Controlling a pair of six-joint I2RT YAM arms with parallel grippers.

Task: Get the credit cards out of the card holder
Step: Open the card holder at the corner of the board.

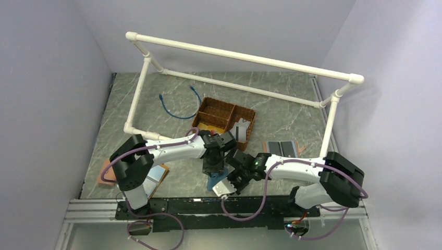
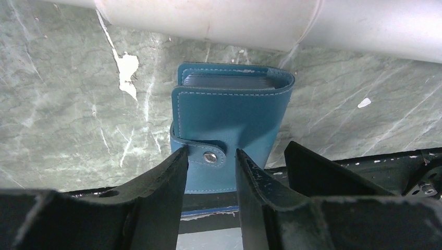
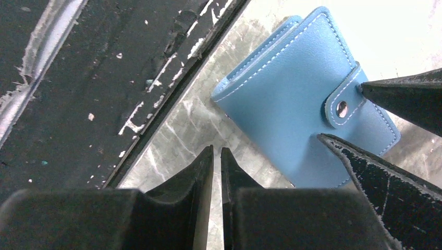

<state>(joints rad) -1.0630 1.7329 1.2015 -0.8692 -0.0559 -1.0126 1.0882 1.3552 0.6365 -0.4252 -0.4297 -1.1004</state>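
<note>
The slate-blue card holder (image 2: 229,120) lies closed on the marble table at its near edge, with the strap tab (image 2: 208,154) snapped shut. Dark grey card edges (image 2: 229,82) show in its far opening. It also shows in the top view (image 1: 213,182) and the right wrist view (image 3: 292,109). My left gripper (image 2: 209,153) is open, with one finger on each side of the strap tab and the left finger touching the strap's edge. My right gripper (image 3: 217,150) is shut and empty, just right of the holder and above bare table.
A black rail (image 3: 104,78) runs along the table's near edge beside the holder. A wicker basket (image 1: 226,117), a white PVC frame (image 1: 240,54), a blue cable (image 1: 174,107), a brown holder with grey cards (image 1: 281,148) and an orange-tan holder (image 1: 107,172) stand around.
</note>
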